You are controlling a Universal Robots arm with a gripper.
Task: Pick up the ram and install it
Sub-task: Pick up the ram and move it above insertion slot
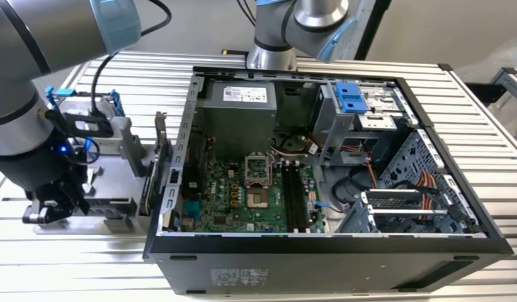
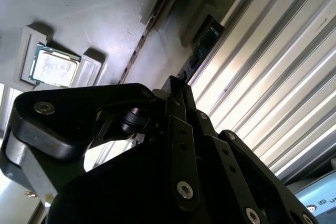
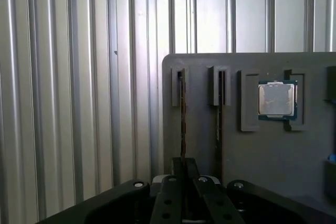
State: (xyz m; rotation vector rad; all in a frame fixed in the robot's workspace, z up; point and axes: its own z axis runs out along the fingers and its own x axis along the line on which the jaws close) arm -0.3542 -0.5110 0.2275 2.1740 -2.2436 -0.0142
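The black gripper (image 3: 184, 161) has its fingers (image 3: 178, 171) closed on the long, thin dark ram (image 3: 182, 114), which stands edgewise in the grey slotted tray (image 3: 273, 166) on the ribbed aluminium counter (image 3: 79, 103).

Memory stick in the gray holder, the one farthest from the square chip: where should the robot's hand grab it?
Pinch the memory stick by its two flat faces along the upper long edge, coming straight down from above. It stands on edge in a narrow slot of the gray holder, so probably only that thin top strip is free.
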